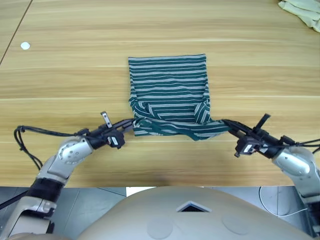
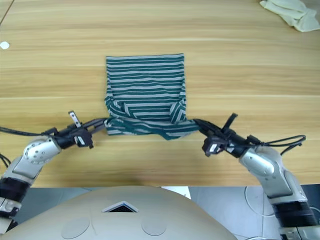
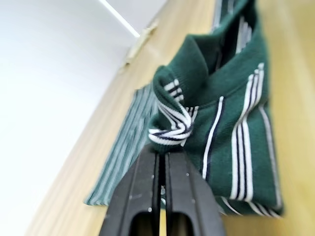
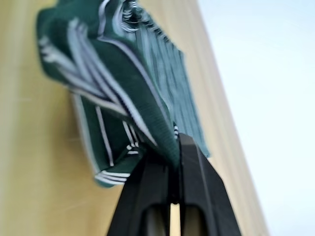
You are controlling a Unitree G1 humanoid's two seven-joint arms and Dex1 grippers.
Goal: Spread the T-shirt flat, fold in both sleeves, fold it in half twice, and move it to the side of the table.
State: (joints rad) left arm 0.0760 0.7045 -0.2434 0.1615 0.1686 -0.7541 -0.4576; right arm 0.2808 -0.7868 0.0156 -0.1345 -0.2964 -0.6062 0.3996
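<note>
1. The T-shirt (image 1: 167,85), dark green with pale stripes, lies folded into a compact rectangle at the middle of the wooden table (image 1: 75,75). Its far part rests flat on the boards, while its near edge is bunched and raised off the surface.
2. That near edge hangs between two held corners and sags a little in the middle. Folded layers show down each side, with their stripes running at angles to those of the main panel.
3. The left gripper (image 1: 132,121) is clamped on the T-shirt's near left corner. In the left wrist view its two black fingers (image 3: 142,187) are pressed together on a wad of striped cloth and ribbed hem.
4. The right gripper (image 1: 223,121) pinches the near right corner in the same way. In the right wrist view its fingers (image 4: 197,187) are closed on a thick fold of green fabric that stands up above their tips.
5. Both arms extend in from the table's near edge, low over the wood, one on either side of the garment, with black cables (image 1: 30,134) trailing behind the wrists.
6. A crumpled cream cloth (image 1: 302,11) sits at the far right corner of the table, well apart from the T-shirt. A small white round mark (image 1: 25,46) shows on the wood at far left.
</note>
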